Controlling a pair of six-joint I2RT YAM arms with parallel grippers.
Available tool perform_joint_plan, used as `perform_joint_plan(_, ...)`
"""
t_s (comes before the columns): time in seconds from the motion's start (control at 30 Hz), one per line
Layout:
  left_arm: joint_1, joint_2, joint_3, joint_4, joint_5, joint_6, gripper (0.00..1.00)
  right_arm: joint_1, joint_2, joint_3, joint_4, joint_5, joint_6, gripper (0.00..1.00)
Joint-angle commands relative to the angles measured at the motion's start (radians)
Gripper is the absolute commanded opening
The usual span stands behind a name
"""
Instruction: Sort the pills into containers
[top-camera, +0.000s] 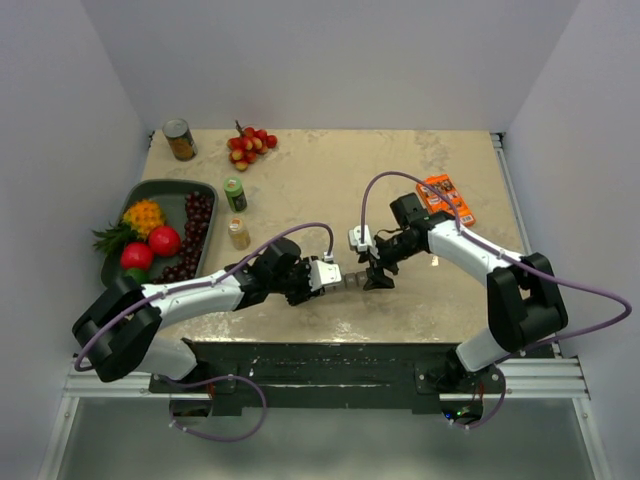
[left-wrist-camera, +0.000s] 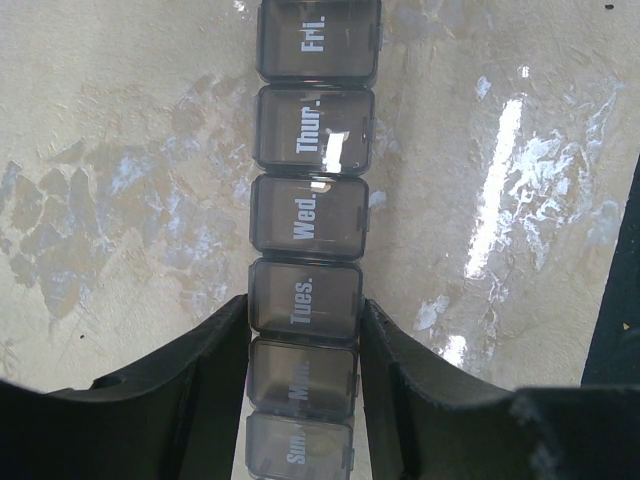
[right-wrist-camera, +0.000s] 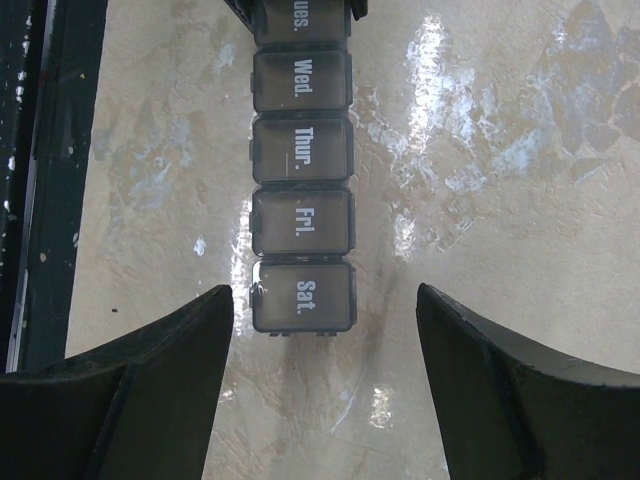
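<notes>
We see the left gripper (left-wrist-camera: 304, 310) clamped across the dark-grey pill organizer (left-wrist-camera: 310, 215), one finger pressed on each long side at about the "Tues." and "Mon." compartments, with "Sun." nearest that wrist camera. From there the strip runs away through "Wed.", "Thur." and "Fri.", and every lid we can see lies flat and closed. In the right wrist view the right gripper (right-wrist-camera: 325, 295) stands wide, its two fingers on either side of the "Sat." end of the pill organizer (right-wrist-camera: 302, 225) and clear of both edges. From the top camera the two arms meet at the middle of the near half of the beige table (top-camera: 330, 170), the left gripper (top-camera: 347, 282) and right gripper (top-camera: 380, 277) facing each other with the strip between them, too small there to make out well. The pills (top-camera: 238, 236) show only as a yellowish mass in a small clear bottle well apart to the left, just beside the dark fruit tray (top-camera: 160, 188), with a green-capped bottle (top-camera: 234, 193) just behind it. An orange packet (top-camera: 445, 198) lies behind the right arm.
</notes>
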Motion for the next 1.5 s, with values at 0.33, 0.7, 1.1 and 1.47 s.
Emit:
perform_joint_plan(0.33, 0.000, -0.044, -0.007, 0.051, 0.009, -0.037, 0.04, 0.023, -0.025, -0.002, -0.019, -0.019, -0.006, 0.68)
perform_joint_plan(0.7, 0.000, -0.053, -0.012, 0.051, 0.005, -0.039, 0.04, 0.034, -0.022, -0.001, -0.016, -0.005, 0.008, 0.61)
perform_joint_plan(1.1, 0.000, -0.053, -0.018, 0.045, -0.005, -0.034, 0.00, 0.032, 0.001, 0.034, -0.051, -0.013, 0.045, 0.33)
perform_joint_plan(1.47, -0.003, -0.055, -0.029, 0.025, -0.078, 0.023, 0.00, 0.011, 0.217, 0.237, -0.337, -0.194, 0.073, 0.19)
